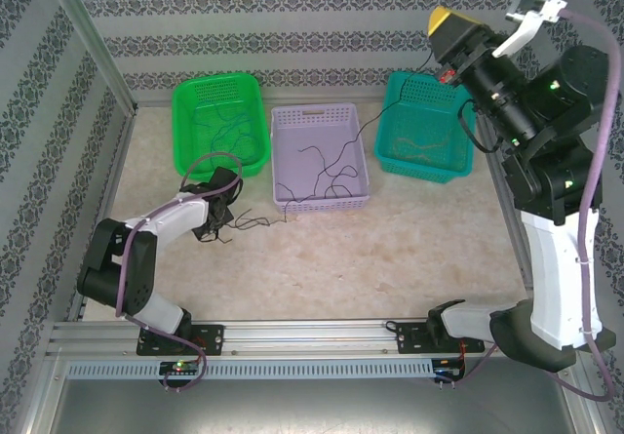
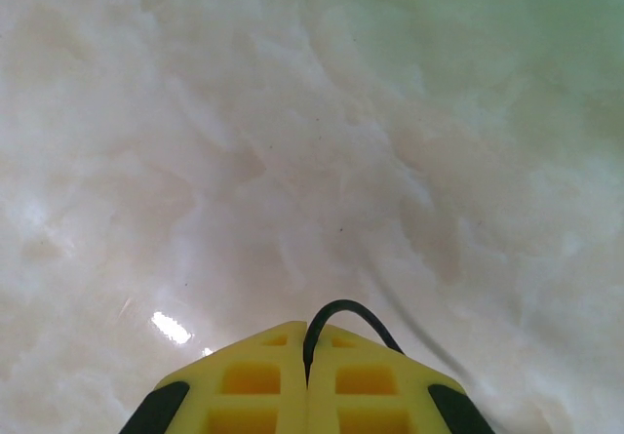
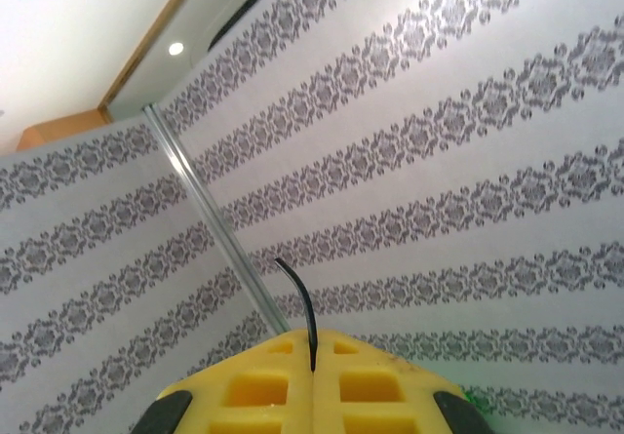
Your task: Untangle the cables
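1. Black cables (image 1: pixel 330 169) sprawl in the lilac basket (image 1: pixel 322 204) and trail onto the desk (image 1: pixel 390 249).
2. The left end effector (image 2: pixel 308 344), low over the desk, is closed on a black cable. The right end effector (image 3: pixel 312 341), raised high, is also closed on one.
3. The task looks partly done: some wires lie sorted in the green basket (image 1: pixel 178 122) and the teal basket (image 1: pixel 419 174), but the black tangle remains.

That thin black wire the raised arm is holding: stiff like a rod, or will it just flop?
Probably floppy: below the right gripper the black cable sags and lies in loose curls across the lavender basket. Likely very light, being hair-thin. It may snag rather than slide free, since it looks tangled near the left gripper.
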Controlling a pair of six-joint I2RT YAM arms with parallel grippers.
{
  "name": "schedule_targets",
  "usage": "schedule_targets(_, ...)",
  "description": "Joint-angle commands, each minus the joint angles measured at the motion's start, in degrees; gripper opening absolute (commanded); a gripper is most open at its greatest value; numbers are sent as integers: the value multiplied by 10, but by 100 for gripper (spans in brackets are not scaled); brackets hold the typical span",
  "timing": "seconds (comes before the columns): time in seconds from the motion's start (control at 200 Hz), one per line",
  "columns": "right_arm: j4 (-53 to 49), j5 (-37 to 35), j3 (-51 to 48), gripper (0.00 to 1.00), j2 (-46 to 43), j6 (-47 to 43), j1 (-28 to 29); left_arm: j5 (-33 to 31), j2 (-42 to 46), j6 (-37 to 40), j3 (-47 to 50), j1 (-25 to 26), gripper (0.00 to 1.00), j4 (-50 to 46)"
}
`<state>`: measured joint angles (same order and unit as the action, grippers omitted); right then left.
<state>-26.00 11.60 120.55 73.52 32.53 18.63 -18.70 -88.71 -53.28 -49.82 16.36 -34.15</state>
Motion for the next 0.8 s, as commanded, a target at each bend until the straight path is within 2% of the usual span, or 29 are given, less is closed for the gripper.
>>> schedule_targets(0.0,6,-27,43,0,2,-17,2,-17,-22,12,-17,-7,0,-26)
schedule_targets(0.18,22,-8,37,0,8,10,-12,-38,-38,9,-29,-10,0,-51)
schedule_targets(0.365,28,-13,-49,0,-21,21,-10,-43,-38,20,-42,-17,0,-56)
schedule_targets(0.455,-7,-38,-80,0,-37,-3,-13,-54,-38,34,-51,-19,0,-66)
schedule_targets(0.565,-36,-90,-109,0,-74,-19,-77,-80,-20,81,-47,-41,0,-80)
schedule_targets(0.679,-42,-85,-92,0,-87,-19,-173,-69,19,101,-17,-106,0,-73)
schedule_targets(0.794,-36,-76,-53,0,-74,-30,-185,-63,37,101,-7,-153,0,-72)
